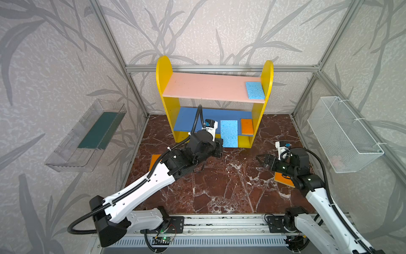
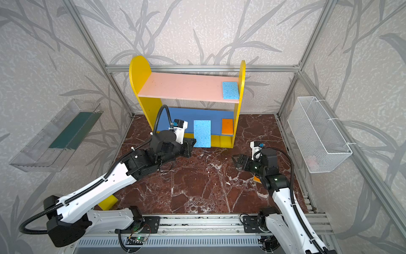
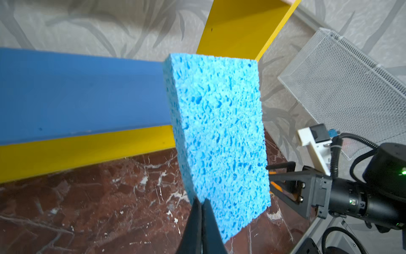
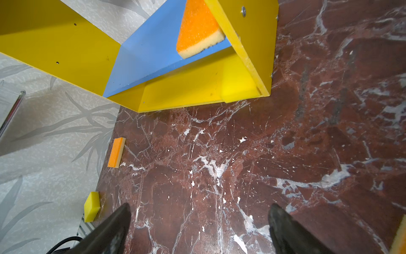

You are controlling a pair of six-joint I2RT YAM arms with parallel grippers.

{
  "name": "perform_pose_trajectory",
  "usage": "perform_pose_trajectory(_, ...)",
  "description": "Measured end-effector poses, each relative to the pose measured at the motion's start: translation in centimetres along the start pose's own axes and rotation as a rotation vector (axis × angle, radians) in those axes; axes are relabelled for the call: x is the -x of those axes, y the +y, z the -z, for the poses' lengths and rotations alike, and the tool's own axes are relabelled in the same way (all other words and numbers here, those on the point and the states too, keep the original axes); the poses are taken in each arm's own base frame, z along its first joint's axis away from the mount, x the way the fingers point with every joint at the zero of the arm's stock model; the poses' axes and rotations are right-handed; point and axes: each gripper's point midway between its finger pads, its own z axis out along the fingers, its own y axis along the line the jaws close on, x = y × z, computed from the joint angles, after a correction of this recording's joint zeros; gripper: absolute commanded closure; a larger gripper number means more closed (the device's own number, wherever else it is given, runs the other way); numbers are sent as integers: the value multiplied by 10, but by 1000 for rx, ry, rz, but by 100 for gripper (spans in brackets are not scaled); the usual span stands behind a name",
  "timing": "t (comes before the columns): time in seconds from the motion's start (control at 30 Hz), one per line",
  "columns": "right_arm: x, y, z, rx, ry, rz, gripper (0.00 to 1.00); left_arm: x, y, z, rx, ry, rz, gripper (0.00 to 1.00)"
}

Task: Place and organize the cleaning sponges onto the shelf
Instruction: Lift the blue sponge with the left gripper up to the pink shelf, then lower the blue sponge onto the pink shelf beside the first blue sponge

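Left wrist view: we saw the left gripper (image 3: 201, 201) pressed tight on the lower edge of the held blue sponge (image 3: 217, 136), which stood up from its fingers.
Held sponge's place: in both top views it hung before the shelf (image 1: 161, 72), across the front of the blue middle board (image 1: 189, 119), just left of the shelved orange sponge (image 1: 247, 126); whether it touched the board we could not tell.
Done: the upper blue sponge (image 1: 254, 90) lay at the right end of the pink upper board (image 1: 204, 88). The shelved orange sponge lay at the blue board's right end. What we took for a base yellow block (image 4: 239, 90) sat in the right corner of the yellow base.
Left to do: we judged about half. The left orange sponge (image 4: 116, 152) and floor yellow block (image 4: 92, 205) lay on the marble floor (image 1: 219, 187) at the robot's left. The right orange sponge (image 1: 283, 179) lay partly under the right arm.
Right gripper (image 4: 200, 209): spread wide and empty above bare floor, well apart from the held sponge.
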Motion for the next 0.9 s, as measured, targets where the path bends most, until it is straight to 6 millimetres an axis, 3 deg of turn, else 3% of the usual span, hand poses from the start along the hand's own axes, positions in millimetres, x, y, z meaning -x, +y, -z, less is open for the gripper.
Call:
perform_pose_trajectory(0.27,1,-6,-11,-17,30,-18,5,110,-27,17,-33,-140,-123,100)
perform_pose_trajectory(0.43,1,-9,-15,-21,38,-23,5,156,-41,8,-61,-184,-162,100)
perform_pose_trajectory(0.6,3,-8,-15,-17,31,-18,5,173,-42,-22,-75,-158,-180,100)
perform_pose_trajectory(0.9,-6,-10,-19,-2,46,-21,5,179,-19,-82,-64,-119,-162,100)
